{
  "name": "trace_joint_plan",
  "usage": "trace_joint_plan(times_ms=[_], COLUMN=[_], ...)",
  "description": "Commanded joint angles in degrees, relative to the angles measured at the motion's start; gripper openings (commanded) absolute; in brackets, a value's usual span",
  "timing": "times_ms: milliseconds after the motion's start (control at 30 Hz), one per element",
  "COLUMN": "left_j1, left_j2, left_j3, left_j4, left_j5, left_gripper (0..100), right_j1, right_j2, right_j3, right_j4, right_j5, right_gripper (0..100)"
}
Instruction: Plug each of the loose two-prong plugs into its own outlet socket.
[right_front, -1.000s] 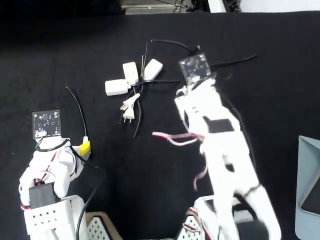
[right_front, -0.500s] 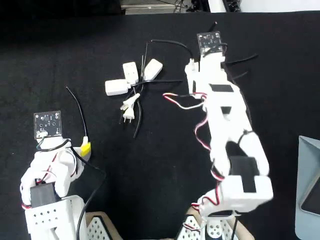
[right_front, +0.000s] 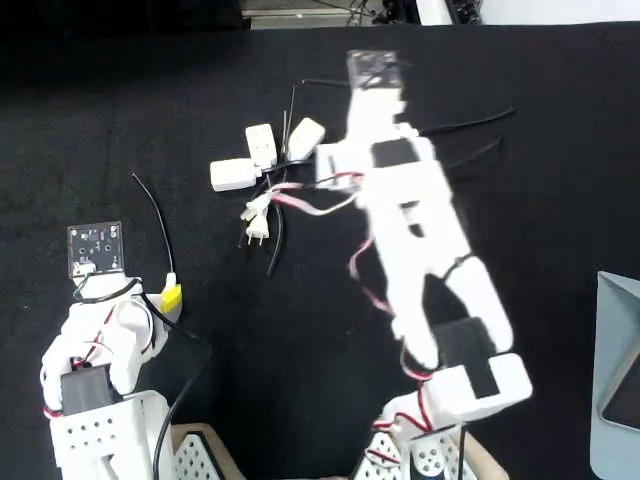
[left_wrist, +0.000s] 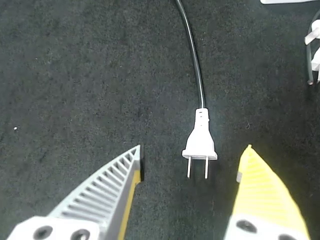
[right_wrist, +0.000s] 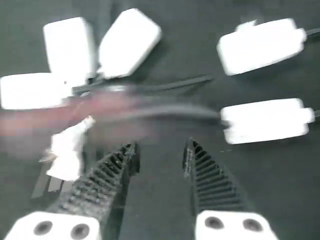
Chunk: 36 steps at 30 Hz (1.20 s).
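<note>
Right pincer (right_wrist: 160, 145), stretched out by the sockets (right_wrist: 127, 40), narrowly parted, seemingly empty; left pincer (left_wrist: 194, 148) wide, flanking a plug (left_wrist: 200, 144).

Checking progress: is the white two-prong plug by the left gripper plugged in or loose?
Loose. The white two-prong plug lies flat on the black cloth, both prongs bare, touching no socket.

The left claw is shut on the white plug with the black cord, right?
No. The left claw is open; the white plug with the black cord lies loose between its fingers, untouched, as the left wrist view shows.
</note>
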Motion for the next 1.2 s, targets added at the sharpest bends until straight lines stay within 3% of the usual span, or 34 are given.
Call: trace_joint_plan(times_ms=[0,367,800,1167], left_j1=[-0.7,-0.7,-0.7,-0.7], left_j2=[-0.4,-0.4,-0.4,-0.4], left_j3=[0.0,0.0,0.0,0.0], left_j4=[-1.2,-1.2,-1.2,-1.2], left_j5=[0.3,0.1,0.0,-0.1], left_gripper=[31,31,31,31], right_j1=[-8.3,-14.4,-17.2,-17.1], right_j2=[0.6,9.5,16.7,17.4], right_j3=[-3.6,-3.6,-3.6,-3.6], right_j4=[-0.5,-10.0,-18.4,-18.8], right_j5=[-11.3,-26.4,-28.1,-31.3], right_gripper=[14.1,13.8,13.8,13.8])
